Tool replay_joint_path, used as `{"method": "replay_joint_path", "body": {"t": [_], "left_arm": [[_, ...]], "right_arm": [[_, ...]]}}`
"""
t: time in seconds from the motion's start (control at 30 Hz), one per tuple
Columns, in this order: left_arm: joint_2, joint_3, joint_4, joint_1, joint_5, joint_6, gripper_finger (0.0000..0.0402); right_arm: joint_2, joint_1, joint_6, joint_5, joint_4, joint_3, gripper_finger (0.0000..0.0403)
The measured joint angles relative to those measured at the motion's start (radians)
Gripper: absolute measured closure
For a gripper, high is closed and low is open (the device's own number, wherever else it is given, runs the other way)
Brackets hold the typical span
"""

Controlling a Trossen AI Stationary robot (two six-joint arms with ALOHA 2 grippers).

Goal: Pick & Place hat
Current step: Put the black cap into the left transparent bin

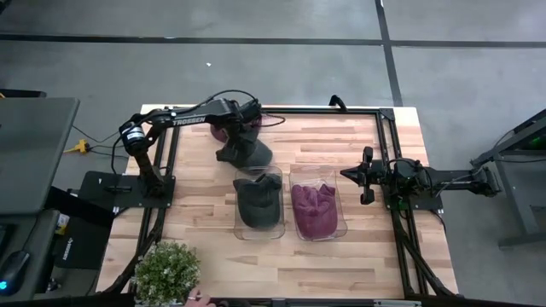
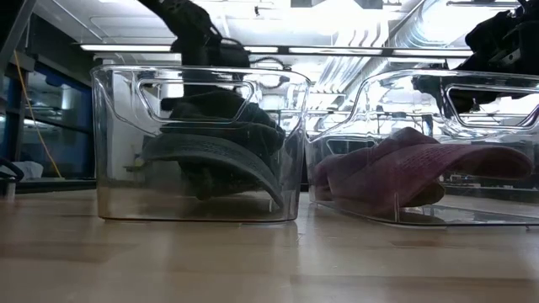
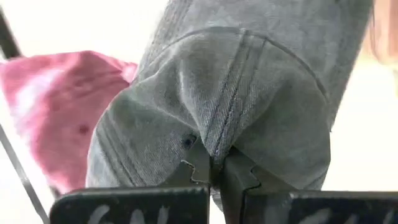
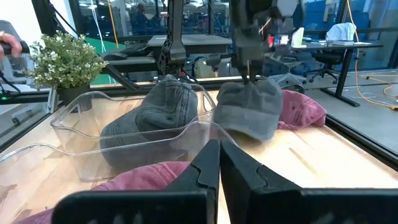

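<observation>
My left gripper [image 3: 216, 169] is shut on a light grey cap [image 1: 249, 153] near the table's far edge, just beyond the two clear bins. A pink cap [image 1: 219, 132] lies on the table behind the light grey one. The left bin [image 1: 240, 228] holds a dark grey cap [image 1: 258, 203]. A maroon cap [image 1: 314, 211] lies in the right bin [image 1: 341, 230]. My right gripper [image 1: 347, 173] is shut and hovers off the right bin's far right corner, touching nothing. My left gripper pinches a raised fold of the light grey cap's crown [image 3: 214, 140] between its two fingertips [image 3: 193, 163], coming from above and pointing down. The cap hangs below the fingers [image 4: 252, 111]. Its lower edge [image 4: 252, 137] is close to the table; whether it touches, I cannot tell.
A potted plant [image 1: 167, 271] stands at the table's near left corner. A black frame rail [image 1: 388, 141] runs along the right side and the far edge. Bare wood lies left of the bins and along the near edge. A person's hand [image 4: 7, 42] shows just right of the plant.
</observation>
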Motion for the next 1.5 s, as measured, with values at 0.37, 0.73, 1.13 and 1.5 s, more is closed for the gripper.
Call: {"method": "replay_joint_path", "body": {"t": [0.37, 0.73, 1.13, 1.5], "left_arm": [[0.000, 0.241, -0.177, 0.000, 0.011, -0.031, 0.0401], [0.000, 0.481, -0.321, -0.026, 0.009, -0.048, 0.0401], [0.000, 0.607, -0.497, -0.157, 0.021, -0.044, 0.0401], [-0.001, 0.609, -0.558, -0.350, 0.039, 0.041, 0.0401]], "right_arm": [[0.000, 0.000, 0.000, 0.000, 0.000, 0.000, 0.0396], [0.000, 0.000, 0.000, 0.000, 0.000, 0.000, 0.0400], [0.000, 0.000, 0.000, 0.000, 0.000, 0.000, 0.0395], [0.000, 0.000, 0.000, 0.000, 0.000, 0.000, 0.0396]]}}
